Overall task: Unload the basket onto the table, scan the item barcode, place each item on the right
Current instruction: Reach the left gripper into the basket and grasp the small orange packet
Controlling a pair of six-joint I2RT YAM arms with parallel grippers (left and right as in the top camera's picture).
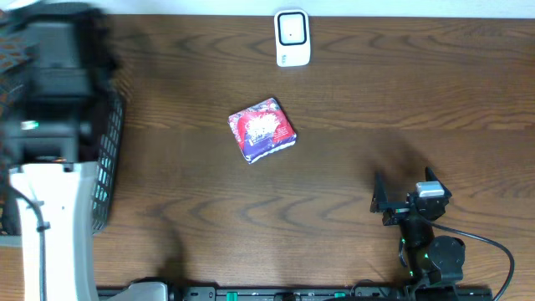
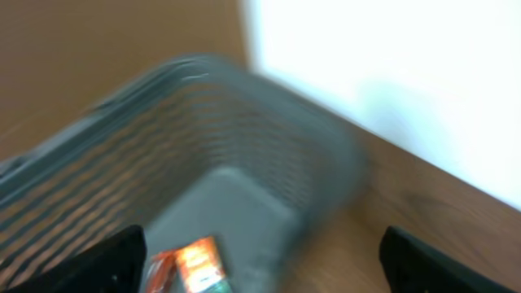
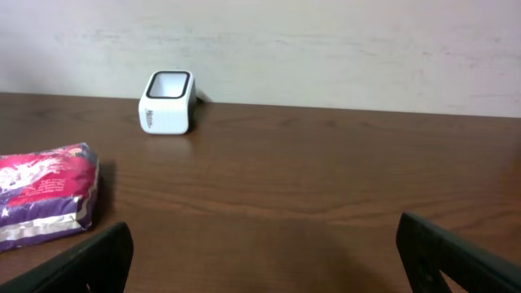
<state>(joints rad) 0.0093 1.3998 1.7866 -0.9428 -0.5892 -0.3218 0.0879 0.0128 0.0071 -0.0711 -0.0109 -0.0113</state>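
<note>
Item: red-and-purple snack packet point(image 1: 261, 130), frame centre, below the barcode scanner point(image 1: 292, 38). My right gripper point(image 3: 264, 232), jaws released and empty, sits lower right and is nearer. Left gripper point(image 2: 262, 240), likewise released, is over the basket point(image 1: 109, 159).

1. A mock shop checkout, probably a test bench, is suggested.
2. A white countertop scanner point(image 1: 292, 38) is stood at the far edge of a dark wood-grain counter point(image 1: 401, 100).
3. A grey mesh basket point(image 1: 110, 159) is set at the left edge, with an orange packet point(image 2: 191, 264) lying inside.
4. A red-and-purple pouch point(image 1: 262, 129) is laid mid-counter, and a bare pale wall point(image 3: 326, 41) is seen behind.
</note>
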